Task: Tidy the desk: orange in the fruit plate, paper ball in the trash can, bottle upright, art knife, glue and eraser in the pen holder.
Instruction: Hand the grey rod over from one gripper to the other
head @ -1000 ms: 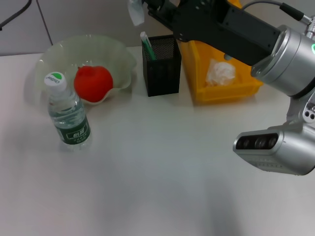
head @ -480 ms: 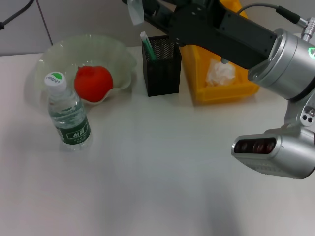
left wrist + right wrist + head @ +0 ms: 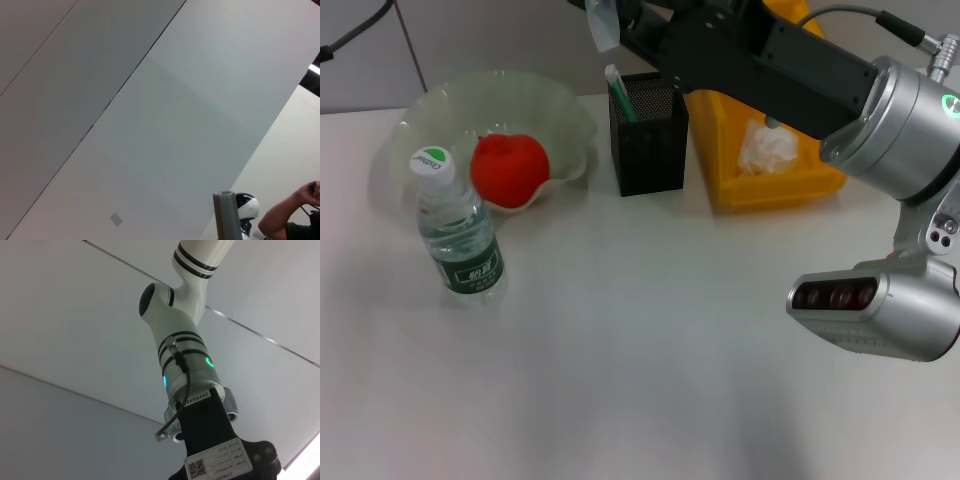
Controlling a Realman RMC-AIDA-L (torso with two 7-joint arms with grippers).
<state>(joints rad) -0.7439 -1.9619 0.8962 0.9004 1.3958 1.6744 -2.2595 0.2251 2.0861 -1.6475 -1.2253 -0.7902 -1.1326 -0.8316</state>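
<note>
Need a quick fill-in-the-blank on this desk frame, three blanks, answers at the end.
1. The water bottle stands ____ on the table.
2. The red fruit lies in the ____.
3. The crumpled paper ball lies inside the ____ bin.
4. The mesh pen holder is ____ in colour.

Missing words: upright; fruit plate; yellow; black

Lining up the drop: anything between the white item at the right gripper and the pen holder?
Nothing visible does. The white item in the right gripper hangs above the pen holder's left side, where a green-white stick already stands.
</note>
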